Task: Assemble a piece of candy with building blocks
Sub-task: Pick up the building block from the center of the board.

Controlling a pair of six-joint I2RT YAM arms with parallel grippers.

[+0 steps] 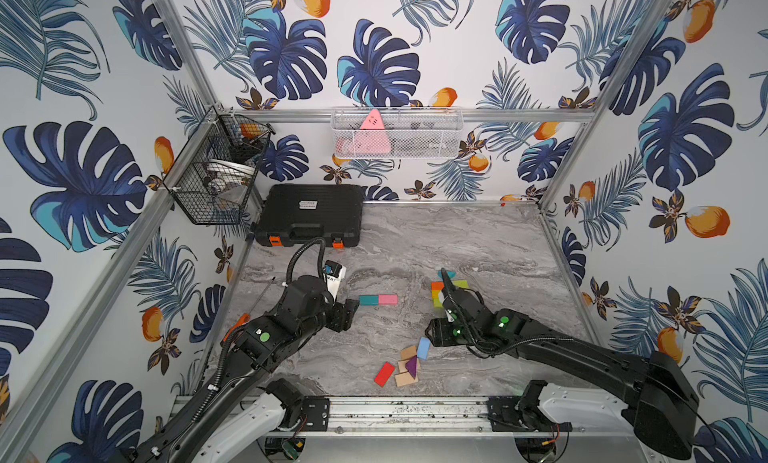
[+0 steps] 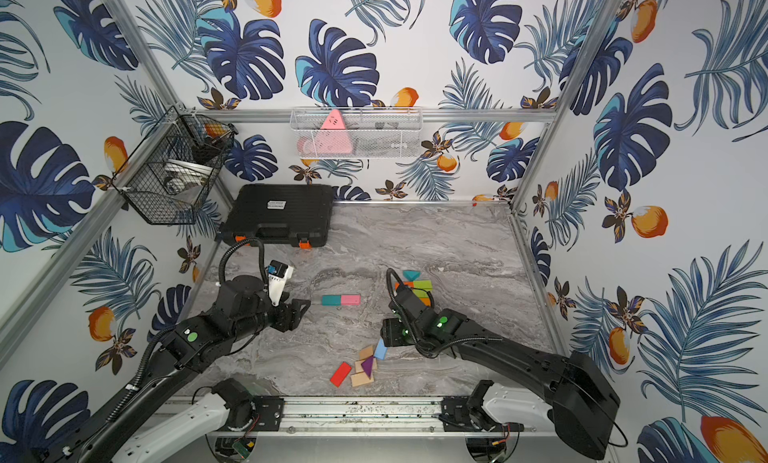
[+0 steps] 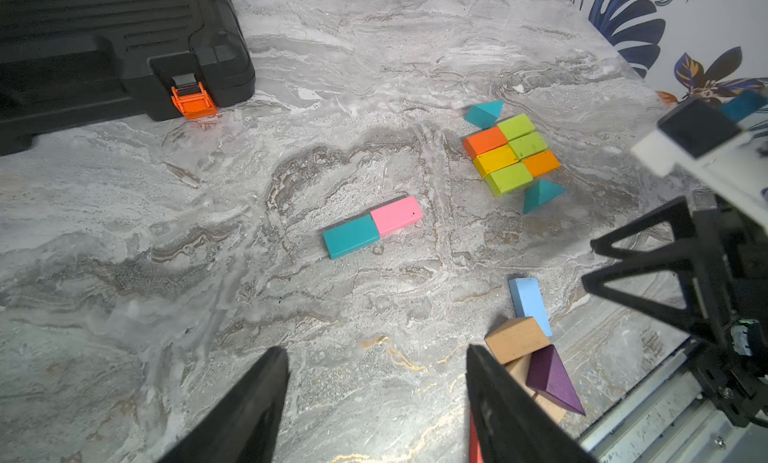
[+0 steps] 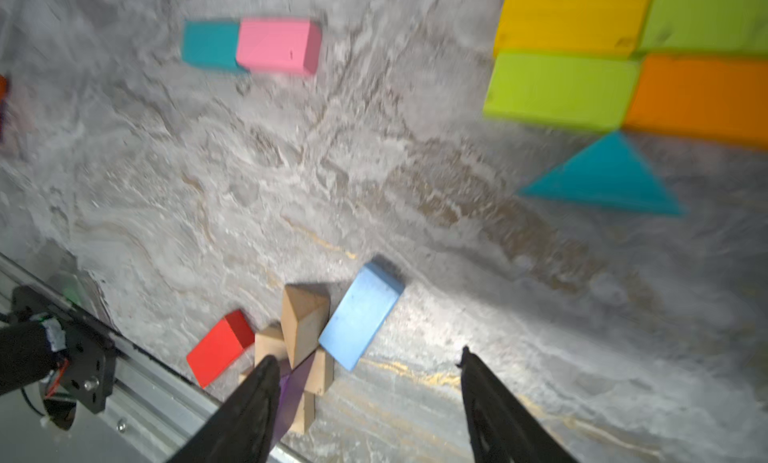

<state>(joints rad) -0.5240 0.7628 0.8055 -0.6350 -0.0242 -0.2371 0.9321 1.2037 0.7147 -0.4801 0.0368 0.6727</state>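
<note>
Wrist views show left gripper (image 3: 374,350) and right gripper (image 4: 368,355) spread empty, tilted down above table (image 3: 166,232)

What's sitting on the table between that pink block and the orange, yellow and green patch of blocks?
Nothing: the left wrist view shows only bare marble table between the pink block and the patch.
</note>
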